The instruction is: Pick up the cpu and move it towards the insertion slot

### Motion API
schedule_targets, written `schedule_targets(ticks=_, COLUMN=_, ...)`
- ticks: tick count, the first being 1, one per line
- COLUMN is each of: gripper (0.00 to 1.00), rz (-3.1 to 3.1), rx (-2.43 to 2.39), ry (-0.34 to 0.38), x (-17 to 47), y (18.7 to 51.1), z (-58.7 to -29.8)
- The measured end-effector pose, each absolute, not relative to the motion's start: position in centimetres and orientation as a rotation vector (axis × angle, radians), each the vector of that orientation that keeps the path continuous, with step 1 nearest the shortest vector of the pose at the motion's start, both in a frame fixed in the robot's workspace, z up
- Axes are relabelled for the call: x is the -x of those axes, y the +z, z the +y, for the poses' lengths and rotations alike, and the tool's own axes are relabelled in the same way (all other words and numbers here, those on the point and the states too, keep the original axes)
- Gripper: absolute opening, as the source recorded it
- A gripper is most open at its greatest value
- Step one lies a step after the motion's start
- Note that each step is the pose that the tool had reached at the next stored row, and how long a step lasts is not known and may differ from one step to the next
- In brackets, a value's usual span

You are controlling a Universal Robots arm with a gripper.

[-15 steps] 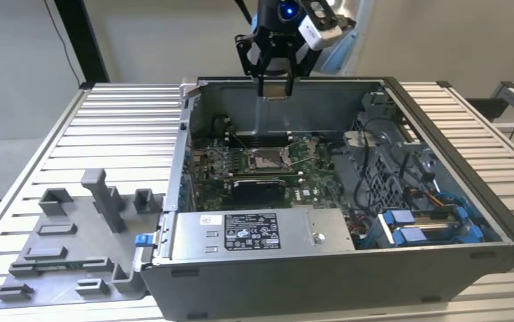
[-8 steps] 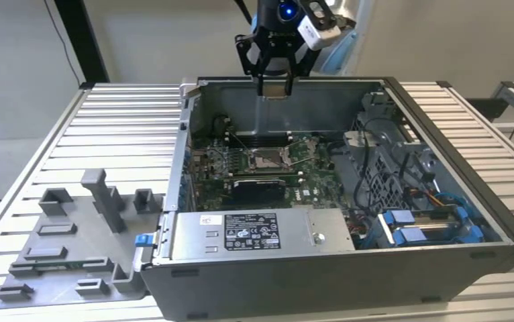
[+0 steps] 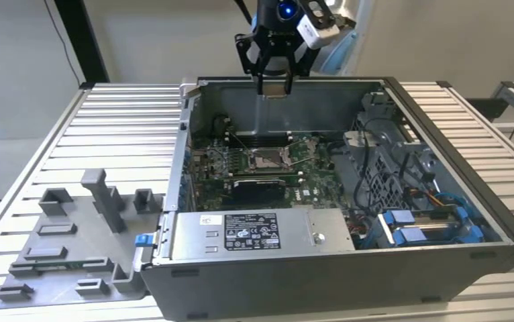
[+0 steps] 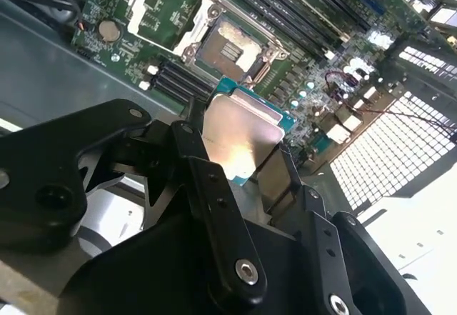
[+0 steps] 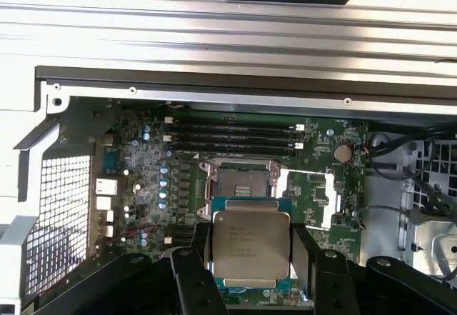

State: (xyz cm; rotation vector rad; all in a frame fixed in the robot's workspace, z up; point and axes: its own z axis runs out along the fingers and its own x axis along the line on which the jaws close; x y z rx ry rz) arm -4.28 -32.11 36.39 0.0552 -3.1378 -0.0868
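Note:
My gripper (image 3: 274,92) hangs above the open computer case, over its far wall in the exterior view. It is shut on the cpu (image 5: 250,251), a flat square chip with a silvery face, held by its sides between two black fingers (image 5: 303,261). The cpu (image 4: 239,140) shows in both wrist views, raised well above the board. The insertion slot (image 3: 265,159) sits in the middle of the green motherboard, its silver frame swung open and its brownish centre (image 5: 242,181) bare. In the second wrist view the insertion slot (image 4: 232,43) lies just beyond the chip's edge.
The case (image 3: 445,121) has tall walls all round. Inside are memory slots (image 5: 232,138), a power supply with a label (image 3: 248,231), cables and blue drive brackets (image 3: 427,225). A grey plastic tray (image 3: 69,248) lies on the slatted table at the exterior view's left.

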Motion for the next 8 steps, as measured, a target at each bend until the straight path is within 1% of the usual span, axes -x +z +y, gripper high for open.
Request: schedule_targets(ticks=8, gripper=0.00, rz=-3.138, rx=-0.055, ry=-0.087, x=4.28, y=36.39, z=-32.06)
